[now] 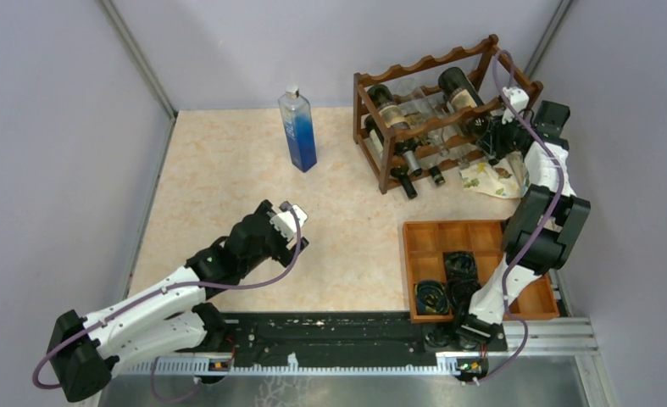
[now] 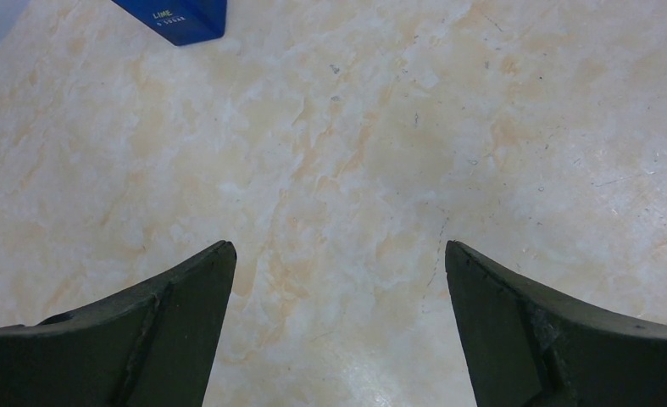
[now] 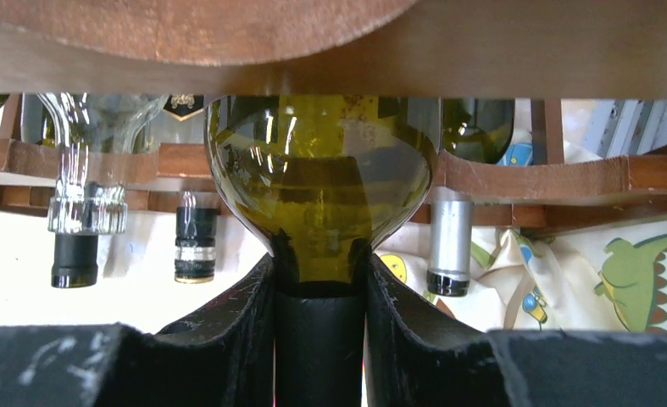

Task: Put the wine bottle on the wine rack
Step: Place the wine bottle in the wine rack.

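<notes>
The dark-green glass wine bottle (image 3: 321, 186) lies on its side inside the reddish-brown wooden wine rack (image 1: 423, 66), in a middle tier at its right end. Its long axis runs straight away from the right gripper (image 3: 319, 254): neck toward the gripper, body off at 12 o'clock in the wrist view, under an upper rail and between the scallops of the rail behind it. That gripper is clenched on the neck, just below the shoulder. I cannot tell whether the body already bears on the rails. By my judgement, the coming move runs along this axis: seat the bottle, then let go and back out toward 6 o'clock. The left gripper (image 2: 338, 250) hangs released over the marbled desk (image 1: 228, 170), well apart, with the rack at its 2 o'clock.
</notes>
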`<control>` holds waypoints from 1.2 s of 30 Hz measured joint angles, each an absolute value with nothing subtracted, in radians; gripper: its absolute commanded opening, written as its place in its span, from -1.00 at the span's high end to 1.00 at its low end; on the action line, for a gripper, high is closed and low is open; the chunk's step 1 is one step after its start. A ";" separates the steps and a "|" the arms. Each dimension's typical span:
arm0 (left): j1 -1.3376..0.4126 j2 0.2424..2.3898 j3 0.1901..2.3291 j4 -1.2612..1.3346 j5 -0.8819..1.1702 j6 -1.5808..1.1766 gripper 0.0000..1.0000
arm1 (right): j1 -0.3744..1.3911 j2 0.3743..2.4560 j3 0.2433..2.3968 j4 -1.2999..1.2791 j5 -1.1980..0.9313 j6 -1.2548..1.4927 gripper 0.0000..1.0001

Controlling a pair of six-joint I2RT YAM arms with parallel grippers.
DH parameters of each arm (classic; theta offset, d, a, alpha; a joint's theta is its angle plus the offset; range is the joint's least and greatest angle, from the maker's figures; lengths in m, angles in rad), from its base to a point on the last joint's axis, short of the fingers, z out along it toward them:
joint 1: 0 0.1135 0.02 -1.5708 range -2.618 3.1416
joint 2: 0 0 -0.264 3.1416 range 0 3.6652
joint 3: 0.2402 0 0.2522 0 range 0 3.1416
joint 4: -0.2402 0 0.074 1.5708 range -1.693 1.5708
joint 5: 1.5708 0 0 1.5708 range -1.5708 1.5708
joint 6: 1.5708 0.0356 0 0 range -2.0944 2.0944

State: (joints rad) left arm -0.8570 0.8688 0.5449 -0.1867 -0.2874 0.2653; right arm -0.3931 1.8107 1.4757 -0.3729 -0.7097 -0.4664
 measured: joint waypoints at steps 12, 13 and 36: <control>-0.857 0.885 0.545 -0.187 -0.288 0.267 -0.98 | -0.350 1.844 1.476 -0.316 -0.686 -0.422 1.00; -0.857 0.886 0.545 -0.187 -0.288 0.267 -0.97 | -0.347 1.847 1.476 -0.316 -0.682 -0.422 1.00; -0.857 0.904 0.545 -0.187 -0.295 0.268 -0.97 | -0.310 1.890 1.528 -0.343 -0.620 -0.414 0.99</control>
